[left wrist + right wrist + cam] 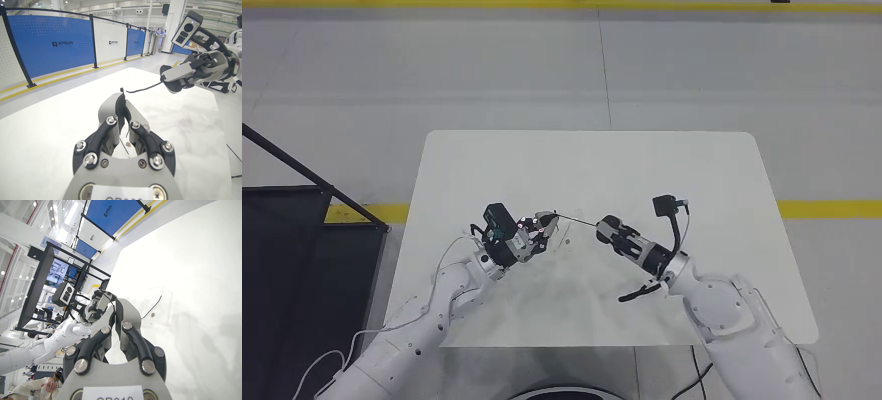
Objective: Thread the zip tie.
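From where I stand I count two grey metal grippers, the left gripper (pixel 122 100) and the right gripper (pixel 163 79). There is one white rectangular table (pixel 672 180). There are two thin black plastic zip ties: a held zip tie (pixel 143 88) and a loose zip tie (pixel 151 308). There is one small brown speck (pixel 152 314).

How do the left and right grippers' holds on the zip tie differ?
The left gripper pinches the zip tie just under its head; the right gripper pinches its tail. Only the head pokes past the left jaws; a long stretch of tail juts from the right's, toward the head. Both are shut on it.
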Controlling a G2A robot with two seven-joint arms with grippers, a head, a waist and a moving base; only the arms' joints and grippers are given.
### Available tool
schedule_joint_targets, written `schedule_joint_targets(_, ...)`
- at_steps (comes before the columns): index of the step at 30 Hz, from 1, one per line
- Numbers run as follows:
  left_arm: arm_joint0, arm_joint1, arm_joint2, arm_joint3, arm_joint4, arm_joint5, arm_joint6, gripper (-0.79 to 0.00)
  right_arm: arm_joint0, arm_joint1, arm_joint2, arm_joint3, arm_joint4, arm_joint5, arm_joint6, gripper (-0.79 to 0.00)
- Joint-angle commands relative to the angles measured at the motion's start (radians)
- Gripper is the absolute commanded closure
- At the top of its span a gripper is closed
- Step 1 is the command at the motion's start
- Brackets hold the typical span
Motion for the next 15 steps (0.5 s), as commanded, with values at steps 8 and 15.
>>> schedule_joint_targets(8, 0.031, -0.003, -0.029, -0.037, 0.023, 0.072, 0.012, 0.000, -0.032, 0.004, 0.032, -0.013, 0.023, -0.015, -0.004, 0.000)
schedule_joint_targets(15, 0.079, -0.006, -0.049, -0.073, 0.140, 0.184, 0.094, 0.000, -0.034, 0.009, 0.058, -0.016, 0.056, -0.014, 0.058, 0.000)
